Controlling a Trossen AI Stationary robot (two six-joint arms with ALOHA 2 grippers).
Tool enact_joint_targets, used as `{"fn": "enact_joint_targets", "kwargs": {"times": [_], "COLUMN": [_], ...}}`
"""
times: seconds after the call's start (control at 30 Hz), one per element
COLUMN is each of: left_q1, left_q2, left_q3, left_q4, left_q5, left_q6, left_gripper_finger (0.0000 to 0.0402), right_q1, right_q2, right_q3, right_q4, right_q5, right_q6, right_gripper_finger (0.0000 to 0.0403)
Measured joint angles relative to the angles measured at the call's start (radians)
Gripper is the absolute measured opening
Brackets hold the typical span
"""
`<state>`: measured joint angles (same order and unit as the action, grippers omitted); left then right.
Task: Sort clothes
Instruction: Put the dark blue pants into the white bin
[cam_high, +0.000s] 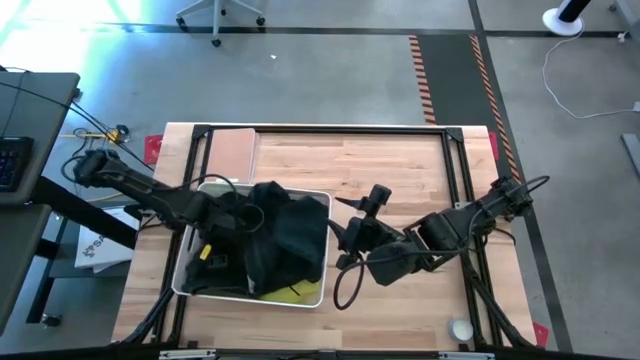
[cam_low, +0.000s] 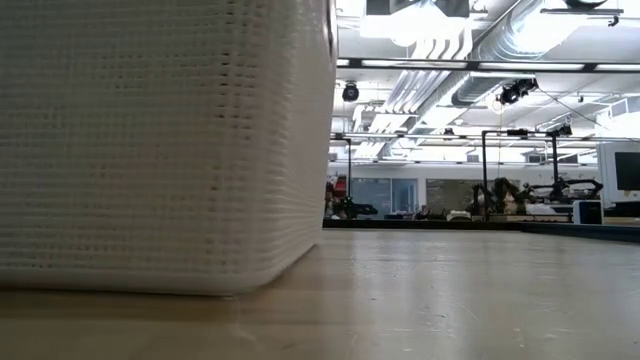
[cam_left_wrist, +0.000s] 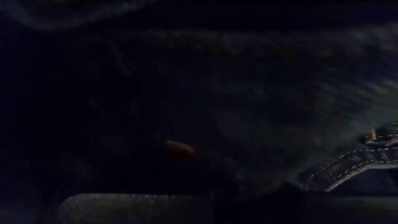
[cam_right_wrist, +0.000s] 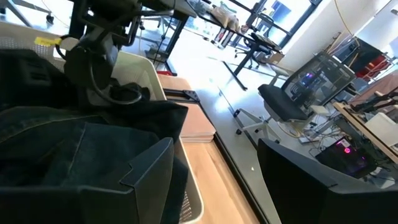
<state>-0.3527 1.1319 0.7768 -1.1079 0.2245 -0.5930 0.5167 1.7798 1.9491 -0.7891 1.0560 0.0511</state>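
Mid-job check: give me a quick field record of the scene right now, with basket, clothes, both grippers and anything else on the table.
basket: white basket, left half of table
clothes: dark denim jeans heaped on top; bright yellow garment showing at the near edge
left gripper: buried in the clothes, shut; what it grips is not visible
right gripper: open, empty, beside the basket's right rim
other: tan board at the far left corner

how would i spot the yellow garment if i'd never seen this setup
Find the white basket on the left half of the wooden table, heaped with dark clothes. Look at its edge nearest the table's front: the yellow garment peeks out beneath the pile, the only bright piece there.
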Motion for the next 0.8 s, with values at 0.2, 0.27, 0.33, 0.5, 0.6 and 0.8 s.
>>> {"fn": "enact_joint_targets", "kwargs": {"times": [0.2, 0.27, 0.33, 0.5, 0.6, 0.8], "left_q1": [0.0, -0.001, -0.002, -0.001, 0.026, 0.113], "left_q2": [-0.033, -0.041, -0.043, -0.04, -0.015, 0.09], "left_q3": [0.208, 0.278, 0.334, 0.373, 0.375, 0.374], "left_q4": [-0.123, -0.102, -0.043, 0.277, 0.404, 0.403], "left_q5": [-0.096, -0.116, -0.129, -0.245, -0.344, -0.66], "left_q6": [-0.02, -0.033, -0.02, 0.164, 0.282, 0.326], "left_gripper_finger": [0.0, 0.0, 0.0, 0.0, 0.0, 0.0], "right_q1": [0.0, 0.0, 0.0, 0.0, 0.0, 0.0], "right_q2": [0.0, 0.0, 0.0, 0.0, 0.0, 0.0], "right_q3": [0.0, 0.0, 0.0, 0.0, 0.0, 0.0], "right_q4": [0.0, 0.0, 0.0, 0.0, 0.0, 0.0], "right_q5": [0.0, -0.003, -0.01, -0.011, -0.011, -0.011], "right_q6": [-0.002, -0.002, -0.002, -0.002, -0.001, 0.001], "right_gripper_finger": [0.0231, 0.0231, 0.0231, 0.0231, 0.0231, 0.0231]}}
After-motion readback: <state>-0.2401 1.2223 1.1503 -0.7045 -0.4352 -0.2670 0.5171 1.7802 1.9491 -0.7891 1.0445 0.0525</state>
